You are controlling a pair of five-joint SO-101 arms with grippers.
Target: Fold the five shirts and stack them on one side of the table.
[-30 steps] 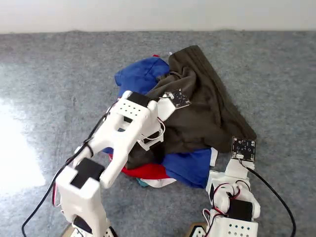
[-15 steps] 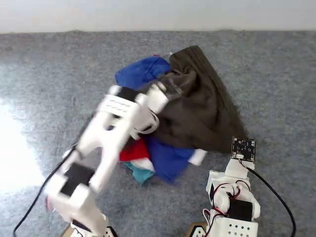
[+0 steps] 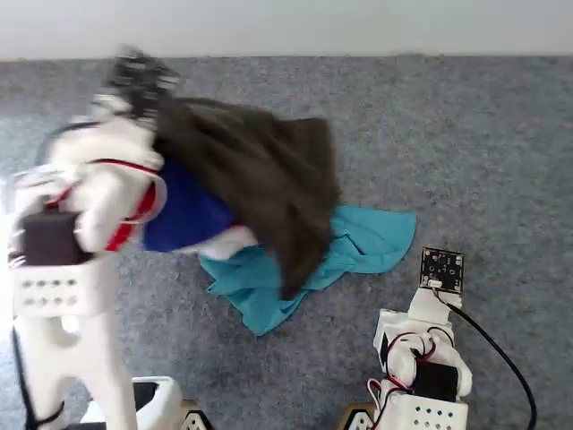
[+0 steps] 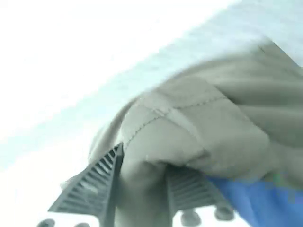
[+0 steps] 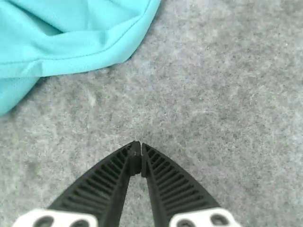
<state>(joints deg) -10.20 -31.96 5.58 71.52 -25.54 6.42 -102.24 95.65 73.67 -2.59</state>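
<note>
High over the far-left part of the counter: the left gripper, closed almost fully on a bunched fold of the dark shirt, cloth pinched between both fingers. Hangs from that grip as 1 long drape, long axis slanting from the far left down toward the middle of the counter, loose end pointing near-right and overlapping the teal shirt. Tucked under the drape, against the left arm: a blue shirt, with a scrap of white cloth at its near edge. Cannot tell whether the blue shirt hangs or rests on the counter. Flat and crumpled on the counter, the teal shirt, long axis running from near-left to far-right. At the near right, low over bare counter near the teal hem: the right gripper, fingertips touching, holding nothing.
</note>
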